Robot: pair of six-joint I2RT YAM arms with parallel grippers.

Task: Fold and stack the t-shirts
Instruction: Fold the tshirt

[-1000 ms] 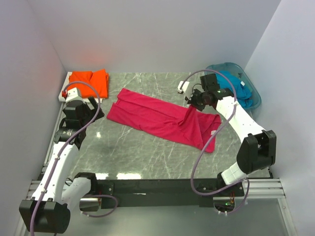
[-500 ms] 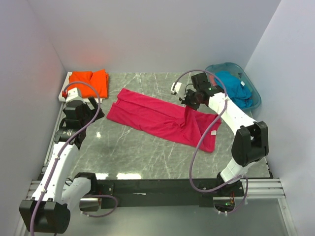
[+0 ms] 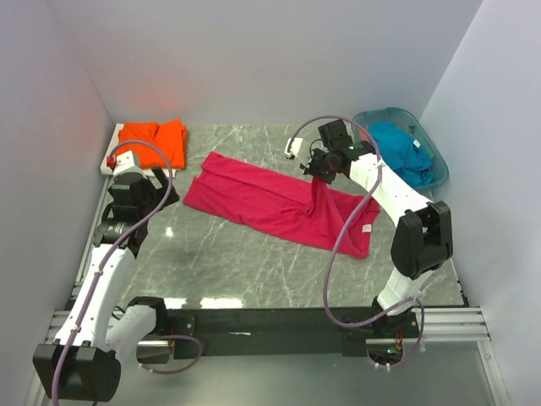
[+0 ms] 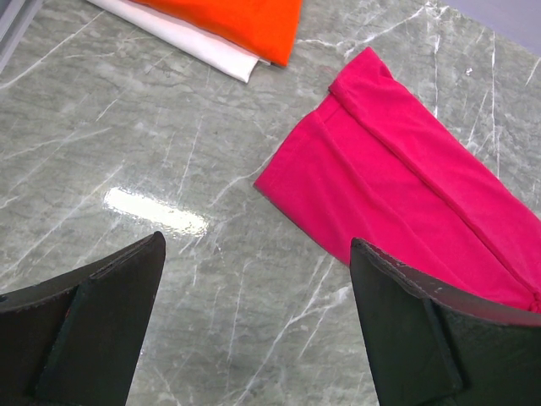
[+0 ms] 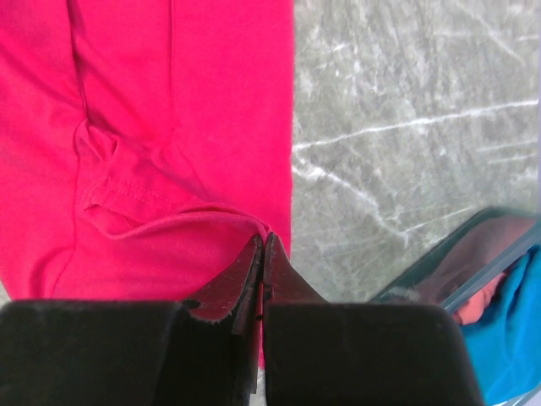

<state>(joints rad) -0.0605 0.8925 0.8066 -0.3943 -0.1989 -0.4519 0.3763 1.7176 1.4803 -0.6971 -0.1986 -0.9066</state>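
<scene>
Magenta-red t-shirt (image 3: 262, 199): lying spread as a long slanted band across the middle of the marble table (image 3: 254, 279), running from centre left down to right of centre; one edge near its right end is being pulled up into a peak.
Right gripper (image 3: 319, 167): pinching that raised hem, its fingertips (image 5: 259, 254) pressed together on the cloth in the right wrist view.
Recent change: over the last second the right gripper has been travelling toward the upper left of the overhead view, carrying the peak of cloth with it; the rest of the shirt is staying flat.
Meaning for task: judged to be an early fold, with the right portion being drawn over the body; the fold is not yet laid down.
Left gripper (image 4: 255, 245): hanging spread wide above bare table at centre left, holding nothing, clear of the shirt's left end.
Orange t-shirt (image 3: 155, 142): sitting in the upper left corner, already bundled.
Teal-blue t-shirt (image 3: 404, 150): resting inside the translucent basket (image 3: 441, 173) at upper right, not yet folded.
</scene>
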